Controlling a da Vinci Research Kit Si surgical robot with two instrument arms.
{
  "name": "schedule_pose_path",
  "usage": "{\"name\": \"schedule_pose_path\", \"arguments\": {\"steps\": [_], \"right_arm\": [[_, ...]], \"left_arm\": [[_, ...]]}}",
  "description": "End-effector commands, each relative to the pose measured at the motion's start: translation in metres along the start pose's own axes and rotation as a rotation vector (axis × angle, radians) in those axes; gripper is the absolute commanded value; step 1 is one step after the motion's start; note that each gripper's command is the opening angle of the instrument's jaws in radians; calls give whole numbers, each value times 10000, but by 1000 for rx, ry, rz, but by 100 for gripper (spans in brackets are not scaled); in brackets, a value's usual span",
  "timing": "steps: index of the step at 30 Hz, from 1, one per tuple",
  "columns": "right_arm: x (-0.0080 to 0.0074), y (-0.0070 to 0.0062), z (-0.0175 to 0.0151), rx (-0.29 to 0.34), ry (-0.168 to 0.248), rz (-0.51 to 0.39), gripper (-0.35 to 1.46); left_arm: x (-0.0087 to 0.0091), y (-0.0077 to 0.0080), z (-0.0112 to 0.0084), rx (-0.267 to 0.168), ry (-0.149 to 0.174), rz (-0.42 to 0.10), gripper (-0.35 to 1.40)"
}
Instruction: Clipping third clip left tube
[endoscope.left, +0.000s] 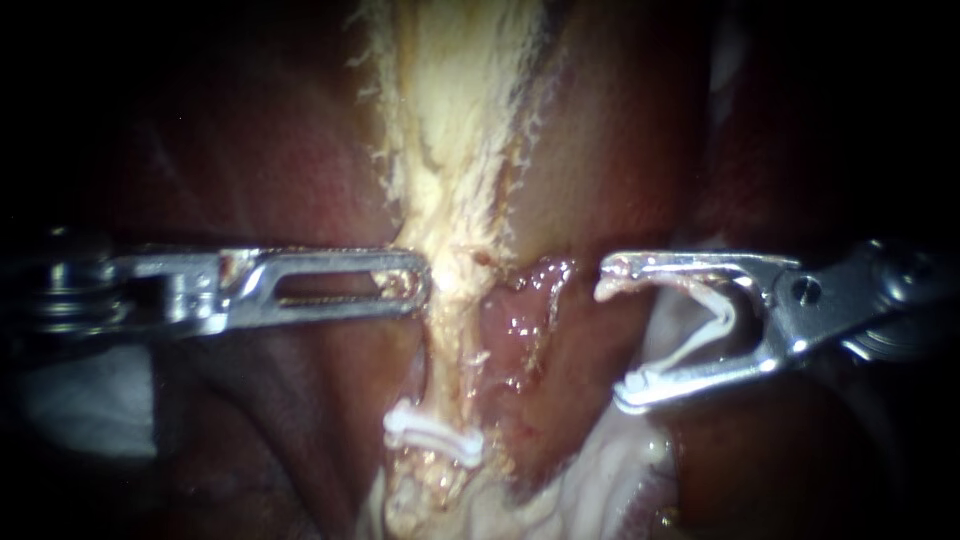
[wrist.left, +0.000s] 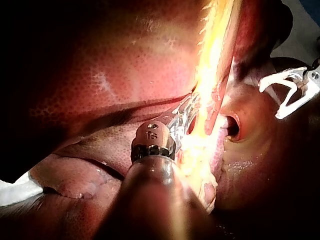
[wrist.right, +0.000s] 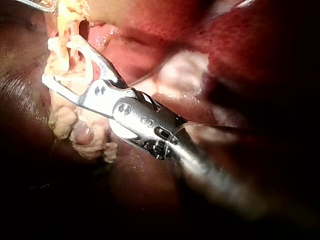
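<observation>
In the endoscope view the pale tube (endoscope.left: 450, 200) runs down the frame's centre, with a clip on the tube (endoscope.left: 432, 437) at lower centre. The left instrument (endoscope.left: 415, 287) touches the tube from the left; I cannot tell whether it grips. At right, apart from the tube, the right instrument (endoscope.left: 612, 335) holds a white clip (endoscope.left: 645, 378) in wide-spread jaws. The left wrist view shows the same contact. In the right wrist view the 2 jaws are spread, the tube just ahead.

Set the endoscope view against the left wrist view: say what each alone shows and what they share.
Endoscope only: the placed clip across the tube, and more of the right instrument behind its jaws. Left wrist only: a dark opening beside the tube, beyond the left instrument. Both: the left instrument at the tube, and the loaded clip, open and not yet on the tube.
</observation>
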Motion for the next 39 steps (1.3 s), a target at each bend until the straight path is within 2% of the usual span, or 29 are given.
{"name": "schedule_pose_path", "arguments": {"steps": [1,3,10,12,14,19,22,28,33,39], "right_arm": [[0,0,1,0,0,0,60],[-1,-1,2,-1,0,-1,60],[-11,-6,18,15,7,8,60],[-16,-9,29,33,-20,31,60],[-24,-11,44,51,-44,59,59],[-45,-10,85,79,-73,129,59],[-60,-5,111,92,-93,155,58],[-87,7,153,101,-104,191,58],[-103,17,170,98,-116,204,58],[-110,26,170,97,-119,211,58]], "left_arm": [[0,0,-2,0,1,0,-35],[-1,-2,-11,4,8,-1,-35],[-7,-7,-55,-20,-11,-6,-35],[-8,-7,-63,-25,-15,-7,-35],[-8,-6,-66,-26,-12,-7,-35],[-7,-7,-68,-27,-12,-7,-35],[-6,-7,-69,-27,-13,-7,-35],[-4,-9,-71,-28,-13,-8,-35],[-3,-11,-74,-28,-14,-9,-35],[-2,-15,-78,-27,-16,-11,-35]]}}
